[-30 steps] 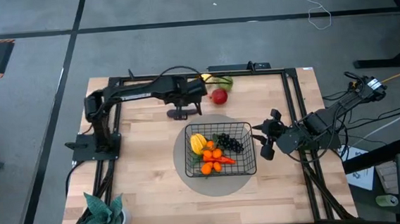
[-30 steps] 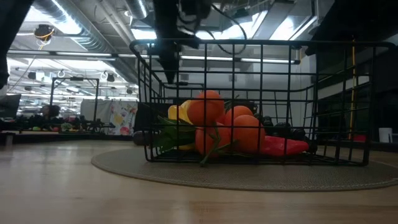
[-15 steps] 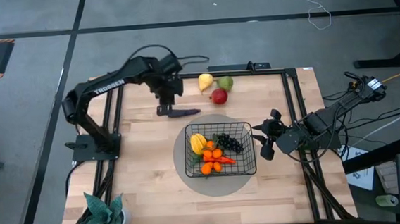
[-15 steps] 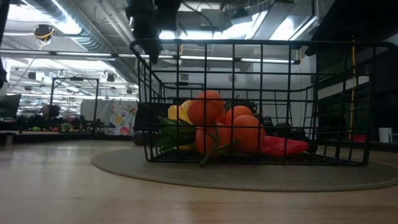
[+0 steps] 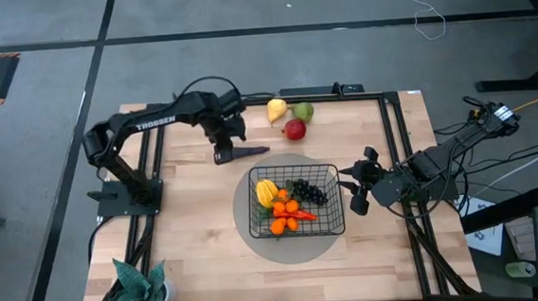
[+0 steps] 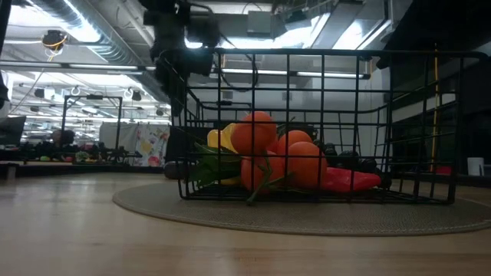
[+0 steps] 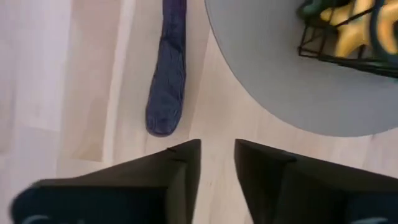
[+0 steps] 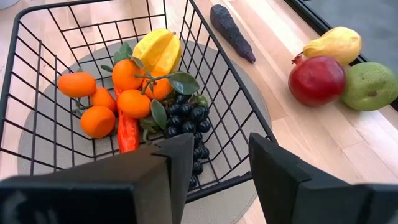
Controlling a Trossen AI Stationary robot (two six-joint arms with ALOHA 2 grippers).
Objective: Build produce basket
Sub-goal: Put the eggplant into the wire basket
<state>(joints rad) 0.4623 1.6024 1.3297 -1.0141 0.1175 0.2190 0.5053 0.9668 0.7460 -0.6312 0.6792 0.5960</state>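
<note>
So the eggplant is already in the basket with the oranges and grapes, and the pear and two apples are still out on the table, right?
Not quite: the eggplant is not in the basket. It lies on the table beside the mat, just ahead of the left end effector, as the high view shows. The oranges and grapes are in the basket; the pear and two apples are still outside.

black wire-mesh basket (image 5: 294,201) centred on round grey mat (image 5: 257,244) | in it: yellow ridged fruit (image 5: 267,190), small oranges (image 5: 282,216), dark grapes (image 5: 308,191) | purple eggplant (image 5: 247,152) on table left-behind mat | yellow pear (image 5: 277,109), green apple (image 5: 302,111), red apple (image 5: 294,129) clustered behind basket | potted plant (image 5: 138,283) front-left corner
</note>
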